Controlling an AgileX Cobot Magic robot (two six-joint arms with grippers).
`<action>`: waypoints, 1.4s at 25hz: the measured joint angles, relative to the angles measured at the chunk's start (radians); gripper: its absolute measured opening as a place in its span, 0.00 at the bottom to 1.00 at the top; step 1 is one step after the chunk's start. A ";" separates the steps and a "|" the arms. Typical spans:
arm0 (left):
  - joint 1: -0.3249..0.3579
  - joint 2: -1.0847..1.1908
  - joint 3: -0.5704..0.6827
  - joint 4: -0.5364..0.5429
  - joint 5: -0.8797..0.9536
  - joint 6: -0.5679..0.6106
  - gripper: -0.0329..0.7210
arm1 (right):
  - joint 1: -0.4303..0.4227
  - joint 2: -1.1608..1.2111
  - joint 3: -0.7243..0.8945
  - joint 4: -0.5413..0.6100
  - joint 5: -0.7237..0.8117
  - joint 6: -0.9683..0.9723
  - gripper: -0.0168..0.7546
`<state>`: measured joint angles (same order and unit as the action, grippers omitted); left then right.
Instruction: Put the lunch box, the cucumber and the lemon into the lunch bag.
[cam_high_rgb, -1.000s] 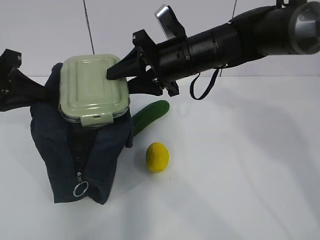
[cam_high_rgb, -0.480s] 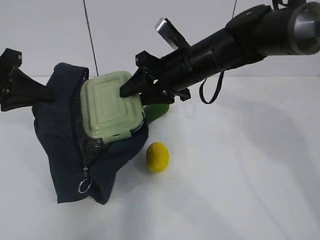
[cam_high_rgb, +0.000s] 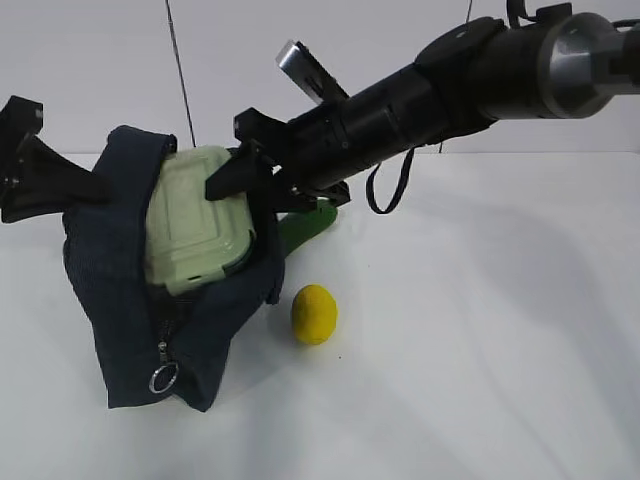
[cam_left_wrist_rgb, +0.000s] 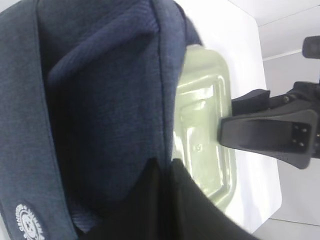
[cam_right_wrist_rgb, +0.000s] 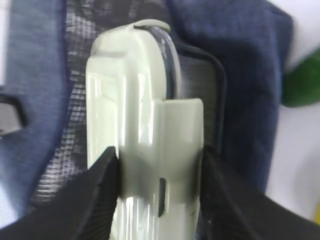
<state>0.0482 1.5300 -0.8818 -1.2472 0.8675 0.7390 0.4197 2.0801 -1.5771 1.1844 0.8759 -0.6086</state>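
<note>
Right gripper (cam_high_rgb: 232, 172) clamps lunch box (cam_high_rgb: 195, 222) half into lunch bag (cam_high_rgb: 115, 300), left gripper (cam_high_rgb: 95, 187) pinched on bag edge w/ jaws shut; box could snag rim below & slip.

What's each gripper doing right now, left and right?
Left gripper: shut, pinching the lunch bag fabric.
Right gripper: shut on the lunch box, partway inside the bag.

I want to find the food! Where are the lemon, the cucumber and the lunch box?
lemon (cam_high_rgb: 315, 314): exterior view, middle of its yellow skin.
cucumber (cam_high_rgb: 308, 226): exterior view, green end showing.
lunch box (cam_high_rgb: 195, 222): exterior view, lid's middle.
</note>
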 joint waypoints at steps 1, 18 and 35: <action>0.000 0.000 0.000 0.000 0.000 0.000 0.04 | 0.004 0.003 -0.009 0.018 0.000 -0.002 0.49; 0.000 0.000 0.000 -0.002 -0.002 0.000 0.04 | 0.010 0.054 -0.015 0.188 0.022 -0.072 0.49; 0.000 0.000 0.000 -0.003 0.025 0.000 0.04 | 0.038 0.058 -0.028 0.218 0.187 -0.292 0.62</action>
<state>0.0482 1.5300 -0.8818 -1.2505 0.8922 0.7390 0.4573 2.1378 -1.6056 1.4027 1.0633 -0.9008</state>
